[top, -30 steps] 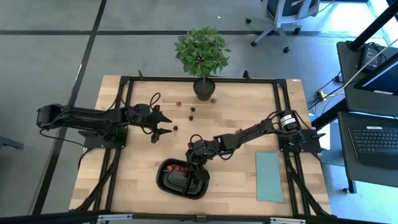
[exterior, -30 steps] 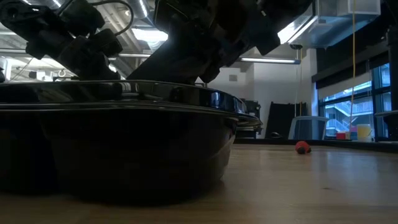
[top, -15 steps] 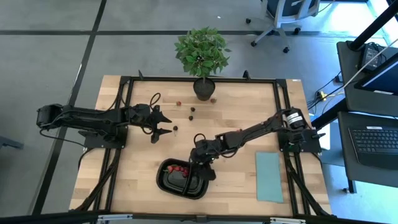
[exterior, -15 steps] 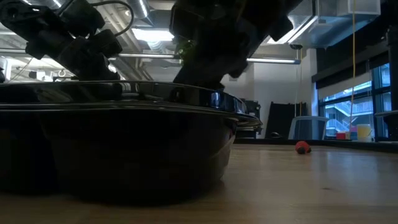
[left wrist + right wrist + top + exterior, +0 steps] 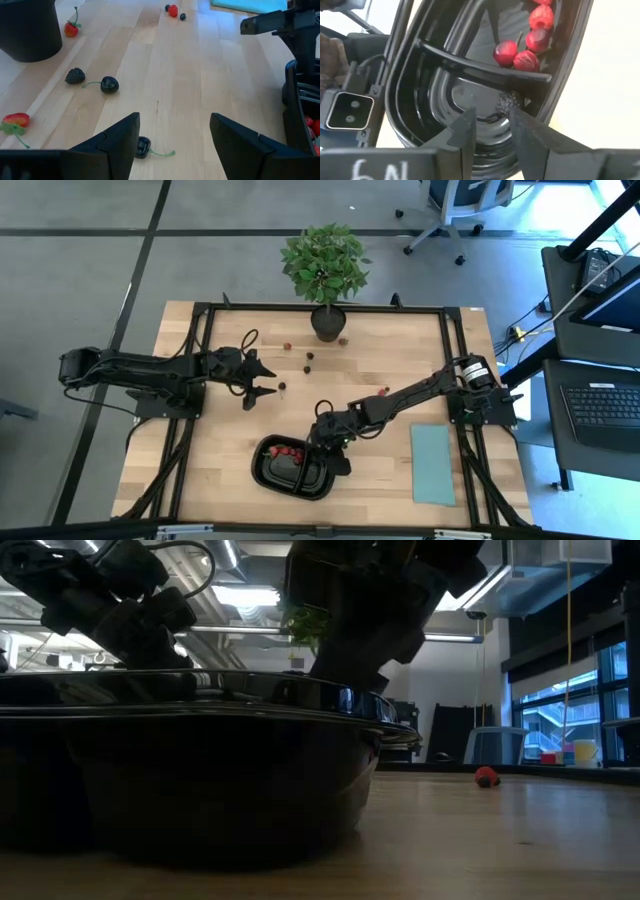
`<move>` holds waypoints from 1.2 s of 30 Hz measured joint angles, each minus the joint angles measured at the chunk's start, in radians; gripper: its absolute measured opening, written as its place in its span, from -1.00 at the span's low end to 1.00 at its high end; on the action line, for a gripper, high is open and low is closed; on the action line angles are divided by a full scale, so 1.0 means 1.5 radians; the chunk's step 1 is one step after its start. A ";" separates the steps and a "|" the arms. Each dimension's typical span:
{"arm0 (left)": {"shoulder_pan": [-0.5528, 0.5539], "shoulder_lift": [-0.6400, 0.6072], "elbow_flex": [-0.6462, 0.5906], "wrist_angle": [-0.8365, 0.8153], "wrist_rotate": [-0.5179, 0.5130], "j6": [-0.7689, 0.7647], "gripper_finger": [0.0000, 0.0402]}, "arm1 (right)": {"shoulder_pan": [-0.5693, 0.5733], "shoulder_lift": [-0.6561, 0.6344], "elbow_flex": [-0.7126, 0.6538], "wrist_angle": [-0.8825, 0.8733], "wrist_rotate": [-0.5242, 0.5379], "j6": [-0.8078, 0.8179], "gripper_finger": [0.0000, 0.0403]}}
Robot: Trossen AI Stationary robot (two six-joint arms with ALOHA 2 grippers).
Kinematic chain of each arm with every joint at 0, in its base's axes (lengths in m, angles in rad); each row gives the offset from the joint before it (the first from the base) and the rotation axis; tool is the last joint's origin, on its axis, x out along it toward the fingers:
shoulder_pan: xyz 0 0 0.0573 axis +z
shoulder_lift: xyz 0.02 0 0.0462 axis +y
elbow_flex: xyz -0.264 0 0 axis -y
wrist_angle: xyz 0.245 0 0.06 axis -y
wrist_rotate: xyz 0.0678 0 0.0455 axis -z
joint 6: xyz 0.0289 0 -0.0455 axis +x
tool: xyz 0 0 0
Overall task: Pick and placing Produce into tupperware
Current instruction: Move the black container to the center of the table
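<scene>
Hovering right gripper (image 5: 490,127), slightly parted, empty, over tupperware (image 5: 420,75)

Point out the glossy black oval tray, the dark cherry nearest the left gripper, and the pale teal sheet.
Glossy black oval plastic tray (image 5: 268,474): high view, on its left rim.
Dark cherry with green stem (image 5: 109,85): left wrist view, on the fruit's round body.
Flat pale teal rectangular sheet (image 5: 433,464): high view, on its middle.

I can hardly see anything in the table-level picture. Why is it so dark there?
Low view: the black tray sits right in front, filling the lower left of the picture, lit from behind by ceiling lights and windows, so it and the arms show as silhouettes. Right wrist view: the tray's glossy plastic throws bright glare. High view: evenly lit.
</scene>
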 joint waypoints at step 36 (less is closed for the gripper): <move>0.000 0.000 0.000 0.000 0.000 0.000 0.18 | -0.022 0.000 0.000 -0.086 0.090 0.052 -0.40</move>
